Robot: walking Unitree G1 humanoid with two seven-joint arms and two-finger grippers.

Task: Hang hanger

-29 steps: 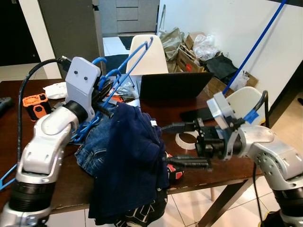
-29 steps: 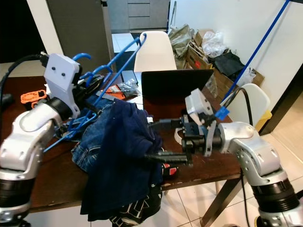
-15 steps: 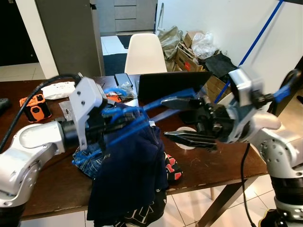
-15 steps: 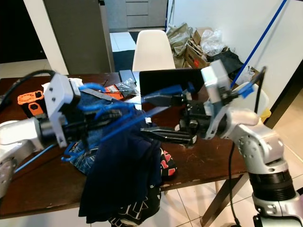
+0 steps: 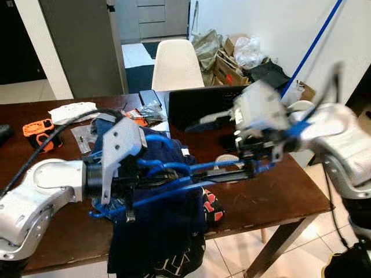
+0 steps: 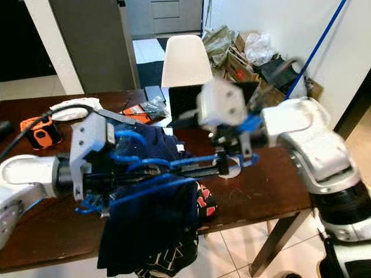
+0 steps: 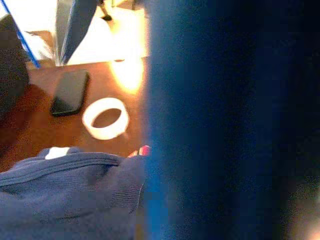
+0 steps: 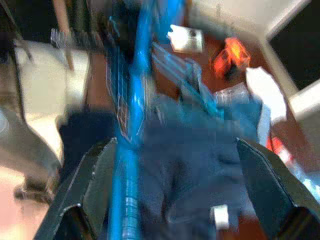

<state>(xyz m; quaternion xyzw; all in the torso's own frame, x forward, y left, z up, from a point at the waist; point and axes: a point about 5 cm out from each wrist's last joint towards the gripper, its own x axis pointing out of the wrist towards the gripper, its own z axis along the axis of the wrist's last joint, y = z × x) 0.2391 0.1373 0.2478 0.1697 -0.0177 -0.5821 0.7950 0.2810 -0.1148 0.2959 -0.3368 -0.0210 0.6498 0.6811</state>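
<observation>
my left gripper [image 5: 136, 182] jaws hold blue hangers [image 5: 174, 174] level over clothes [image 5: 156, 231] on the table [image 5: 272, 197]; right gripper [image 5: 255, 165] jaws wide around one, next pinch and separate.

Blue hangers [image 5: 174, 174], navy garment [image 5: 165, 226], brown table [image 5: 272, 197], white chair [image 5: 174, 63].

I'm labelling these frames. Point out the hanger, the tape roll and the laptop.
hanger [image 5: 174, 168], left eye view, on its blue bar over the clothes.
tape roll [image 7: 105, 118], left wrist view, on its white rim.
laptop [image 5: 194, 104], left eye view, on the lid's dark back.
</observation>
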